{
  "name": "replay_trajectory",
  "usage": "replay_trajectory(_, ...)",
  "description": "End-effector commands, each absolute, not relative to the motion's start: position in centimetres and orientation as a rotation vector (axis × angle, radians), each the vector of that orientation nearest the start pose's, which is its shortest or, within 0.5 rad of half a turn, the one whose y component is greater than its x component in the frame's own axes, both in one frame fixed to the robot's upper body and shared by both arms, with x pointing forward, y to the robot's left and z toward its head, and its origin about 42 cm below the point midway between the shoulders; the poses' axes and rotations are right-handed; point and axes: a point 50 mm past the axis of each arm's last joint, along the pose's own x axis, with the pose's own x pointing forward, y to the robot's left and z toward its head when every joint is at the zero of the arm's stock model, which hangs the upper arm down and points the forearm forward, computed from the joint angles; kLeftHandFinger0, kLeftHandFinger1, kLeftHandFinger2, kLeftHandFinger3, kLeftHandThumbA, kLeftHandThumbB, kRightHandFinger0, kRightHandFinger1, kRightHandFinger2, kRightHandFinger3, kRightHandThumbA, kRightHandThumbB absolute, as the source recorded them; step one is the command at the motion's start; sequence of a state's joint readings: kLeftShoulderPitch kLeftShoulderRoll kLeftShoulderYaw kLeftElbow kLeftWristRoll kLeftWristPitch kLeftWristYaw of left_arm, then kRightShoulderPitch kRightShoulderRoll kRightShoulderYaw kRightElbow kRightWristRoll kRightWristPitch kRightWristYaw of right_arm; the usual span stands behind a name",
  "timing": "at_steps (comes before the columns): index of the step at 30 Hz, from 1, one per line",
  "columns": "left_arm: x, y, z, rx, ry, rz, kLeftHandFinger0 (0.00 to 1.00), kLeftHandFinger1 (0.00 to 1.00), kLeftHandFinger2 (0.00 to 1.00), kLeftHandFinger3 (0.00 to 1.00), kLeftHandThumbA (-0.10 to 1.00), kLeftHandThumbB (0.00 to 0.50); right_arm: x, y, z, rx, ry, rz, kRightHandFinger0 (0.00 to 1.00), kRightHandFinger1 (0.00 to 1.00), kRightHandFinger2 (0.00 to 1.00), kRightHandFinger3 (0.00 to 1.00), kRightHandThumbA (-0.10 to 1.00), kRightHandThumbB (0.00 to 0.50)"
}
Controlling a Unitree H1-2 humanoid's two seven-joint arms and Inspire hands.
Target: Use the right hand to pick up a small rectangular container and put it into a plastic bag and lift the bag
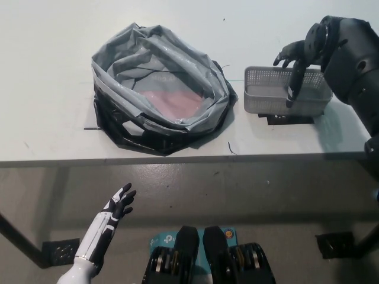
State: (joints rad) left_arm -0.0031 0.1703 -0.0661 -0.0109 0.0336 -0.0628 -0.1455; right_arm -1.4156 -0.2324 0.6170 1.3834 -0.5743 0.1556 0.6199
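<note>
White table [53, 89] above grey floor [249, 195]

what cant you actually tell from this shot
- Head view: whether the right hand touches the basket; its fingers overlap the far rim.
- Basket's right end: hidden behind the right arm.
- Pink thing in the bag: folds hide its edges, so what it is stays unclear.
- Right arm: cut off by the picture's right edge.
- Left hand rests in front of the table, open.
</note>
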Motion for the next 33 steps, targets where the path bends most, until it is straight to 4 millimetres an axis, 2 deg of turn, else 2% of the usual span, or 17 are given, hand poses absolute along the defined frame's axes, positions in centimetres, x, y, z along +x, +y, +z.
replay_trajectory(1,28.9,23.9,11.9,0.225,-0.125,-0.248,1.0,1.0,1.0,1.0,1.0,0.372,60.1,-18.1,36.4,-1.443,0.411,0.45,1.0,1.0,1.0,1.0,1.0,0.5)
replay_trajectory(8,29.0,23.9,11.9,0.219,-0.119,-0.249,1.0,1.0,1.0,1.0,1.0,0.383,59.8,-18.2,33.7,-1.451,0.408,0.442,1.0,1.0,1.0,1.0,1.0,0.5)
replay_trajectory(17,29.3,24.1,12.1,0.234,-0.131,-0.254,1.0,1.0,1.0,1.0,1.0,0.384,59.4,-18.4,32.0,-1.456,0.468,0.496,1.0,1.0,1.0,1.0,0.98,0.494)
replay_trajectory(19,29.3,24.1,12.2,0.239,-0.13,-0.256,1.0,1.0,1.0,1.0,1.0,0.384,59.4,-18.5,31.6,-1.439,0.48,0.499,1.0,1.0,1.0,1.0,0.91,0.46)
replay_trajectory(20,29.3,24.1,12.2,0.244,-0.134,-0.257,1.0,1.0,1.0,1.0,1.0,0.37,59.3,-18.6,31.4,-1.423,0.479,0.486,1.0,1.0,1.0,1.0,0.78,0.45)
replay_trajectory(21,29.4,24.1,12.2,0.249,-0.138,-0.256,1.0,1.0,1.0,1.0,1.0,0.368,59.3,-18.8,31.1,-1.387,0.474,0.464,1.0,1.0,1.0,1.0,0.57,0.419)
replay_trajectory(22,29.4,24.1,12.1,0.25,-0.139,-0.256,1.0,1.0,1.0,1.0,1.0,0.368,59.3,-18.8,31.0,-1.371,0.471,0.456,1.0,1.0,1.0,1.0,0.57,0.419)
replay_trajectory(23,29.5,24.2,12.2,0.255,-0.14,-0.255,1.0,1.0,1.0,1.0,1.0,0.367,59.4,-18.9,31.1,-1.334,0.467,0.44,0.81,0.86,1.0,1.0,0.47,0.41)
replay_trajectory(24,29.6,24.2,12.2,0.256,-0.141,-0.254,1.0,1.0,1.0,1.0,1.0,0.367,59.4,-19.1,30.9,-1.311,0.446,0.425,0.54,0.57,0.68,1.0,0.37,0.362)
replay_trajectory(25,29.7,24.2,12.2,0.257,-0.141,-0.254,1.0,1.0,1.0,1.0,1.0,0.366,59.4,-19.2,30.9,-1.322,0.43,0.419,0.31,0.37,0.58,1.0,0.3,0.366)
replay_trajectory(26,29.7,24.2,12.3,0.257,-0.14,-0.253,1.0,1.0,1.0,1.0,1.0,0.367,59.5,-19.3,30.9,-1.348,0.399,0.404,0.06,0.17,0.4,0.78,0.2,0.368)
replay_trajectory(27,29.8,24.2,12.3,0.259,-0.14,-0.253,1.0,1.0,1.0,1.0,1.0,0.366,59.5,-19.3,31.0,-1.364,0.375,0.387,0.09,0.29,0.61,0.92,0.14,0.354)
replay_trajectory(28,29.9,24.2,12.4,0.259,-0.141,-0.253,1.0,1.0,1.0,1.0,1.0,0.365,59.6,-19.4,31.0,-1.374,0.358,0.373,0.16,0.42,0.7,1.0,0.1,0.342)
replay_trajectory(29,29.9,24.2,12.4,0.258,-0.141,-0.253,1.0,1.0,1.0,1.0,1.0,0.364,59.6,-19.4,31.1,-1.382,0.343,0.362,0.23,0.49,0.72,1.0,0.08,0.338)
replay_trajectory(30,30.0,24.3,12.4,0.257,-0.142,-0.252,1.0,1.0,1.0,1.0,1.0,0.363,59.6,-19.5,31.1,-1.384,0.329,0.355,0.38,0.63,0.79,0.92,0.01,0.321)
replay_trajectory(31,30.0,24.3,12.4,0.26,-0.144,-0.253,1.0,1.0,1.0,1.0,1.0,0.357,59.7,-19.7,31.3,-1.357,0.305,0.344,1.0,1.0,1.0,0.67,-0.1,0.298)
replay_trajectory(33,30.1,24.3,12.5,0.263,-0.146,-0.256,1.0,1.0,1.0,1.0,1.0,0.354,59.8,-19.9,31.7,-1.317,0.278,0.329,1.0,1.0,1.0,0.61,-0.1,0.32)
